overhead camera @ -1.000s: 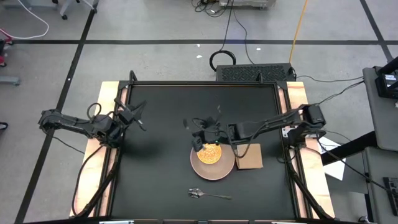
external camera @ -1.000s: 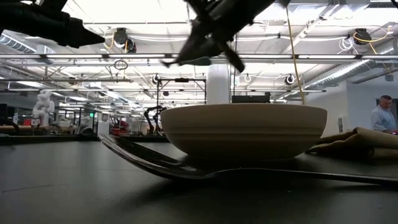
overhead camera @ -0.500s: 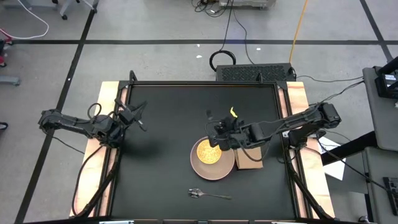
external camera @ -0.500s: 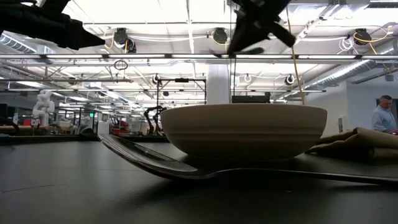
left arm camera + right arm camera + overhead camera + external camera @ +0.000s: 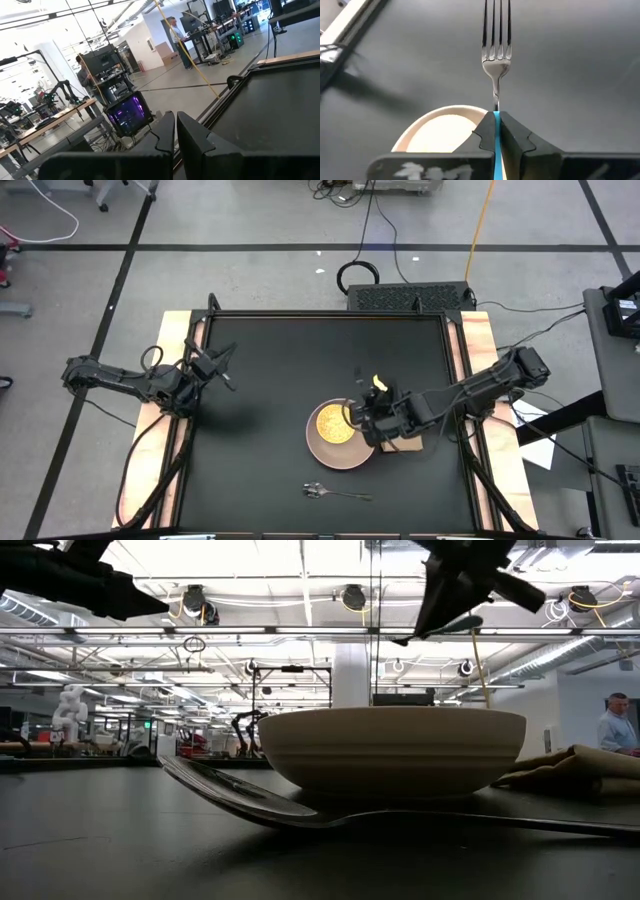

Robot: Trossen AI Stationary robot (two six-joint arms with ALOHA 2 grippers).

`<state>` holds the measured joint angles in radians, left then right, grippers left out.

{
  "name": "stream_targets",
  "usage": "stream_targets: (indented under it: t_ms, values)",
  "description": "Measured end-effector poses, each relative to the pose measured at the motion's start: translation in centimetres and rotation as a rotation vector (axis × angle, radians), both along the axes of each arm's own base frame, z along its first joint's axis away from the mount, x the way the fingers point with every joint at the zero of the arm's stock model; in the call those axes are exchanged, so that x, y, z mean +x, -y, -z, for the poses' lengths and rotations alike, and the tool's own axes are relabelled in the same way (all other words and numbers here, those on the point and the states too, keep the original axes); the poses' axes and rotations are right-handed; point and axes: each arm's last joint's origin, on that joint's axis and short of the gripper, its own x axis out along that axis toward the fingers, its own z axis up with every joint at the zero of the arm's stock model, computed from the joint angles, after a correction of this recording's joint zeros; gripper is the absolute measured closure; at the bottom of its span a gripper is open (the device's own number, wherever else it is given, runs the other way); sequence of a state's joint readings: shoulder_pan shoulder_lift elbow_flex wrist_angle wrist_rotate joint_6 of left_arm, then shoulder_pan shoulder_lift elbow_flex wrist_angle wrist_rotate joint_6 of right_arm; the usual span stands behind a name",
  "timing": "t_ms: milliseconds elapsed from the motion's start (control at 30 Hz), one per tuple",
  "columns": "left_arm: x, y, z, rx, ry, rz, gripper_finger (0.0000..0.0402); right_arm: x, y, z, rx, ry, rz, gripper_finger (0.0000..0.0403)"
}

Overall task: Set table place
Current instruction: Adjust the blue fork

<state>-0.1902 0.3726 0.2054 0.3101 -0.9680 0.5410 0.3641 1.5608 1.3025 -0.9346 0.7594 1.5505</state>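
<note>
A pale pink plate (image 5: 350, 452) lies on the black table (image 5: 270, 350), with a yellow dish (image 5: 335, 423) on it. A silver spoon (image 5: 337, 494) lies near the front edge, and a tan napkin (image 5: 402, 442) lies to the plate's right, partly under my right arm. My right gripper (image 5: 362, 415) hangs over the plate's right rim, shut on a blue-handled fork (image 5: 496, 65). In the low view it shows high above the dish (image 5: 390, 750). My left gripper (image 5: 215, 366) waits shut, with nothing in it, over the table's left edge. My right gripper pinches the fork's blue handle (image 5: 496, 119) between its two fingers, close to where the metal neck starts. The fork runs on along the fingers, its tines (image 5: 496, 25) pointing away from the gripper. It is lifted clear above the table, slanting downward.
Pale wooden strips (image 5: 478, 340) run along the table's left and right sides. Bare black tabletop lies left of and beyond the plate. Cables and a dark mat (image 5: 410, 297) lie past the far edge. People show in the room behind.
My right gripper, still shut on the fork, has travelled from above the plate's far left toward the table's right and near edges, to the plate's right rim. Its wrist has rolled and tipped on the way. Plate, dish, spoon and napkin have stayed put.
</note>
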Motion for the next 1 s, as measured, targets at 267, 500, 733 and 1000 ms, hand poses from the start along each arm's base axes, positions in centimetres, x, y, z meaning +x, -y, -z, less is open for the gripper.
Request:
stream_targets:
  t_ms: [267, 500, 733, 1000]
  values:
    - [0.0, 0.0, 0.0, 0.0, 0.0, 0.001, 0.0376, -1.8, -1.2, 0.4, 0.011, -0.038, 0.077, 0.0403]
    - [0.0, 0.0, 0.0, 0.001, 0.001, 0.008, 0.0376, -2.8, -1.6, 1.8, 0.041, -0.021, 0.159, 0.0403]
    - [0.1, 0.1, 0.0, 0.005, 0.001, 0.027, 0.0376, -3.1, -1.8, 3.8, 0.068, 0.008, 0.165, 0.0403]
    - [0.1, 0.1, 0.0, 0.004, 0.001, 0.027, 0.0376, -3.1, -1.8, 3.8, 0.053, -0.013, 0.138, 0.0403]
